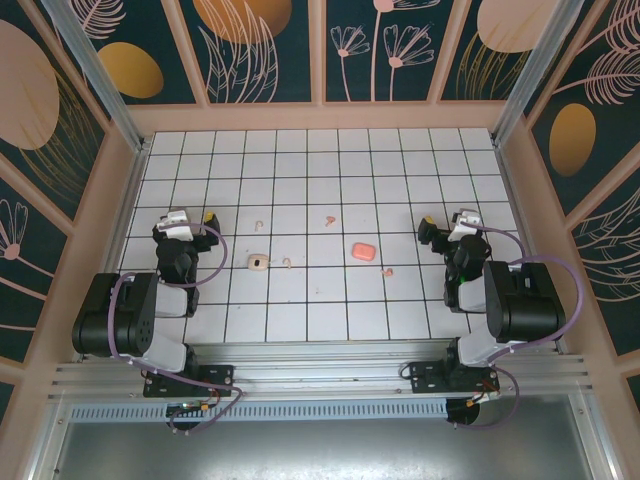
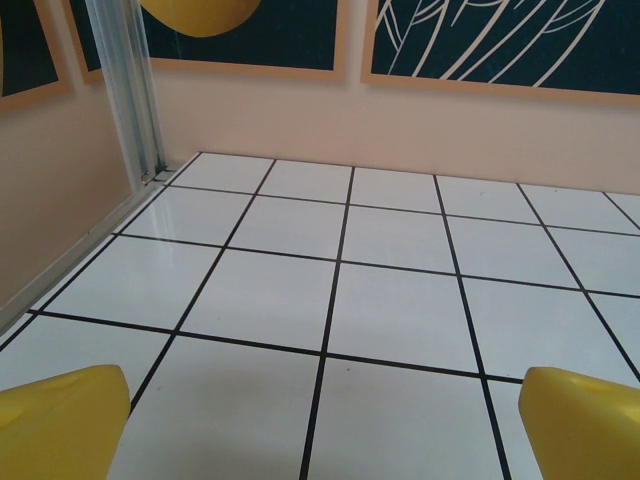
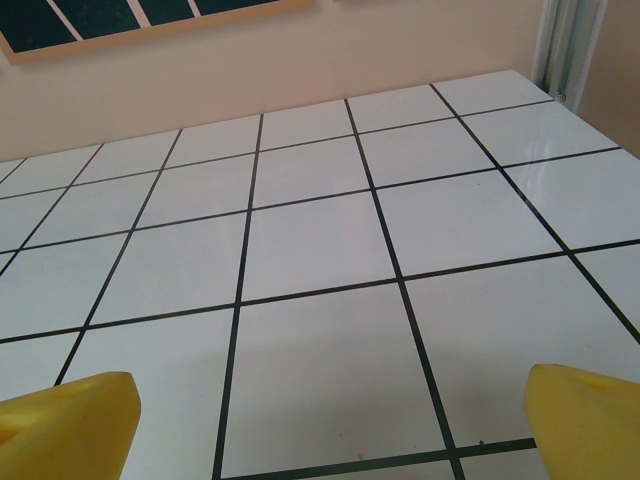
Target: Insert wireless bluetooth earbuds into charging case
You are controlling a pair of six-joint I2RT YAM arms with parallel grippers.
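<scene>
Yellow fingertips (image 2: 62, 425) of the left gripper (image 2: 325, 435) stand wide apart at the bottom corners of the left wrist view, with only the white tiled table (image 2: 390, 240) between them. The right gripper (image 3: 325, 435) looks the same in its own wrist view, its yellow fingertips (image 3: 590, 425) spread wide and gripping nothing. From above, the left gripper (image 1: 187, 217) and the right gripper (image 1: 448, 220) sit at opposite sides of the table (image 1: 320, 160), both pointing away from the arm bases, with every piece of the task on the tiles between them. Nearest the left jaws, to their right and about level with them, lies the first pale beige earbud (image 1: 260, 225). Back toward the bases from it sits the beige case (image 1: 258, 263), with the second pale beige earbud (image 1: 287, 263) just beside it on the right. About midway between the two sets of jaws lies the first salmon-pink earbud (image 1: 330, 219). Left of the right jaws and a little toward the bases rests the salmon-pink case (image 1: 362, 250). The second salmon-pink earbud (image 1: 388, 270) lies near that case, on the side facing the right arm. All four earbuds lie loose on the tiles, outside the cases; whether the cases are open is too small to tell. Dark floral wall panels (image 1: 260, 45) enclose the table.
</scene>
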